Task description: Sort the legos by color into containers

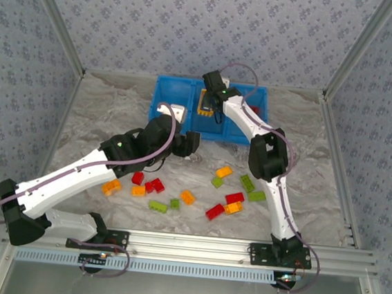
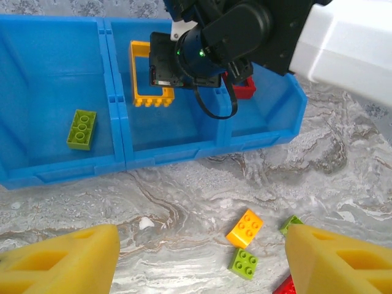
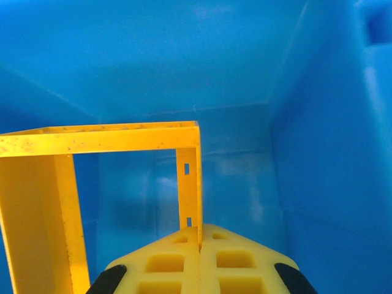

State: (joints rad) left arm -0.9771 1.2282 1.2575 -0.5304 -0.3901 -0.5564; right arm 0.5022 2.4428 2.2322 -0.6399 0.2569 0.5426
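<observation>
The blue tray (image 1: 170,92) stands at the back with three compartments. My right gripper (image 3: 200,229) is down in the middle compartment, shut on the thin side wall of a yellow open-frame lego (image 3: 98,138). That frame (image 2: 153,98) also shows under the right wrist in the left wrist view. A lime green lego (image 2: 81,129) lies in the left compartment and a red one (image 2: 244,89) in the right. My left gripper (image 2: 199,263) hovers open over the table in front of the tray, nothing between its fingers. An orange lego (image 2: 244,228) and a green one (image 2: 244,263) lie below it.
Several red, orange and green legos (image 1: 235,198) lie scattered on the marbled table between the two arm bases. The right arm (image 1: 268,154) reaches over the tray's front wall. Metal frame posts (image 1: 336,167) and patterned walls bound the table.
</observation>
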